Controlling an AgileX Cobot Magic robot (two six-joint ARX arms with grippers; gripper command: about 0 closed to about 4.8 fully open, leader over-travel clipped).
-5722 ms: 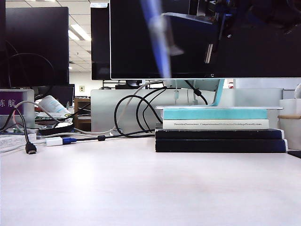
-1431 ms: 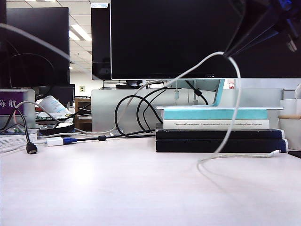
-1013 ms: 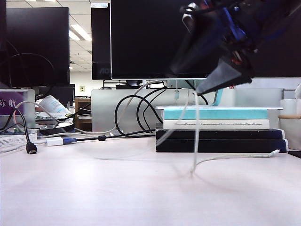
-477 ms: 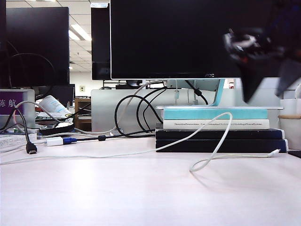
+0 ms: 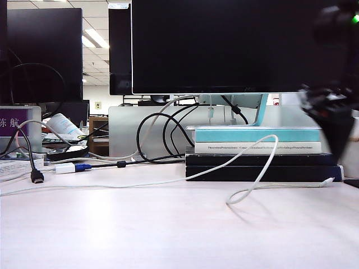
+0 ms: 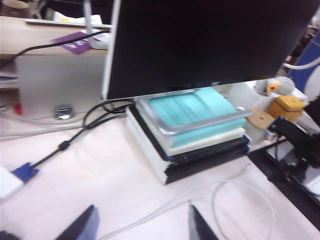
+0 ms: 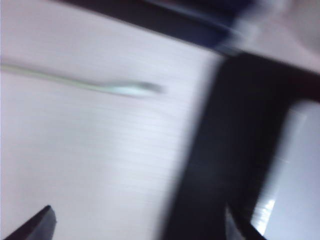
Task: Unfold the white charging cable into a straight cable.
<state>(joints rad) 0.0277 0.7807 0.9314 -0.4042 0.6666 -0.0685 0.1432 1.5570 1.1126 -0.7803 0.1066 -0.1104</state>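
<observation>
Left gripper [image 6: 141, 225] raised above the near table [image 5: 140, 230], jaws apart, empty. White charging cable [image 5: 168, 180] lying across the table, looping up before the book stack [image 5: 263, 159]. Right gripper [image 5: 336, 131] hovering far right, jaws spread, empty.

An office: ceiling light panels [image 5: 95, 38], a desk [image 5: 140, 230] with a monitor [image 5: 224, 45] raised on stacked books [image 5: 258, 159].
</observation>
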